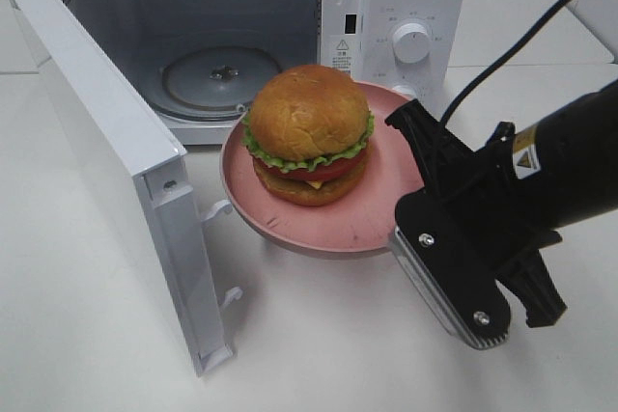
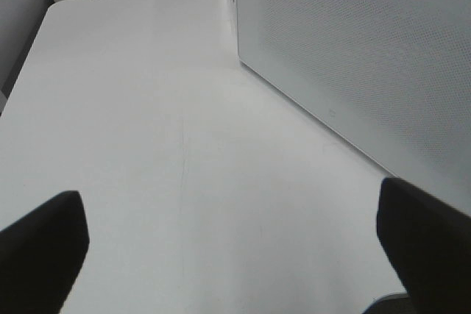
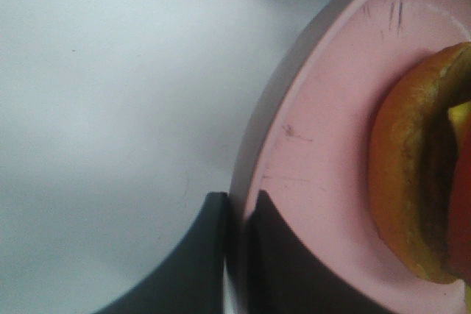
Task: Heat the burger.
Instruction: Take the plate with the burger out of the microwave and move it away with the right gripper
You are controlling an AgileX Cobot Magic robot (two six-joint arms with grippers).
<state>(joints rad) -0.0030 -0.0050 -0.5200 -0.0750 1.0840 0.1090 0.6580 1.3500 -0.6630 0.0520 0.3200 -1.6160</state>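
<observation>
Two grippers, right gripper [image 3: 237, 215] nearest, pinching pink plate [image 1: 372, 224] rim, burger [image 1: 309, 134] centered on plate, plate raised just before open microwave [image 1: 406, 7], left gripper [image 2: 232, 255] spread wide beside microwave's wall

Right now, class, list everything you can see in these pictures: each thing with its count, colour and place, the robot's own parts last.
burger: one, golden-brown bun with green lettuce and red tomato, on the plate.
plate: one, pink, held up in front of the microwave opening.
microwave: one, white, at the back of the table, turntable bare.
microwave door: one, white, swung open on the left.
table: one, white.
right gripper: one, black, jaws shut on the plate rim.
left gripper: one, black, jaws open over the table beside the microwave.
</observation>
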